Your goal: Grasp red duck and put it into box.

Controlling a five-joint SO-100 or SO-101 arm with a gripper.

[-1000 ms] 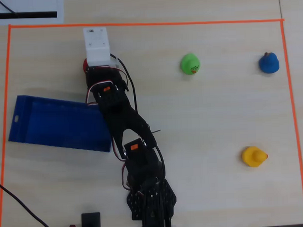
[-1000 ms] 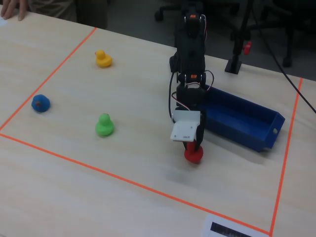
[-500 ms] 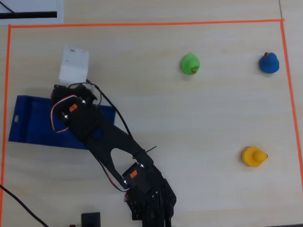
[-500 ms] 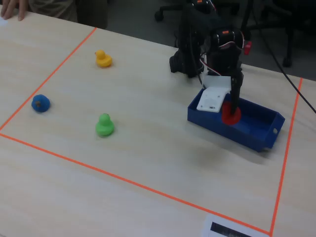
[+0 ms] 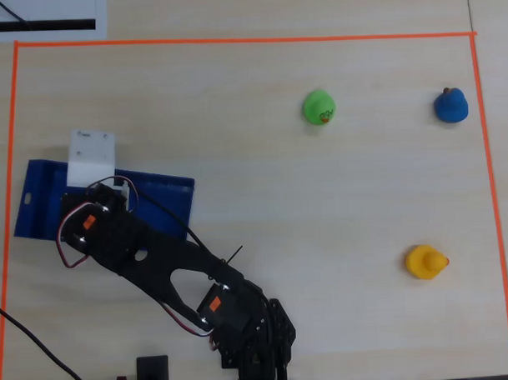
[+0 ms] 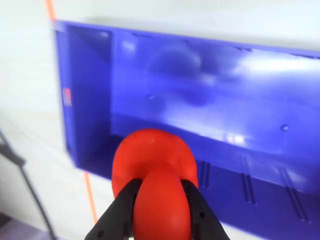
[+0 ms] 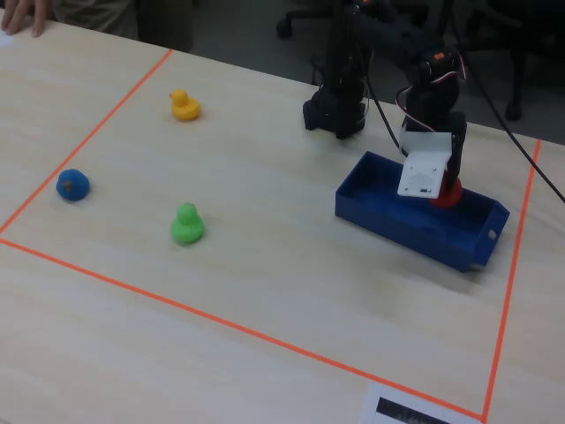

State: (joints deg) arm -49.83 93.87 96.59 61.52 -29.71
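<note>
The red duck (image 6: 152, 165) is clamped between my gripper's (image 6: 160, 212) two black fingers (image 6: 120, 207), seen from behind, so its beak is hidden. It hangs just above the near edge of the dark blue box (image 6: 210, 125), over the box's floor. In the fixed view the gripper (image 7: 444, 193) hangs inside the box's (image 7: 397, 228) outline, and a bit of the red duck (image 7: 450, 196) shows below the white wrist mount. In the overhead view the black gripper covers the duck above the box (image 5: 37, 202).
A green duck (image 5: 319, 107), a blue duck (image 5: 450, 105) and a yellow duck (image 5: 425, 261) stand far off on the right of the table in the overhead view. Orange tape (image 5: 232, 40) frames the workspace. The arm's base (image 5: 258, 348) is at the bottom edge.
</note>
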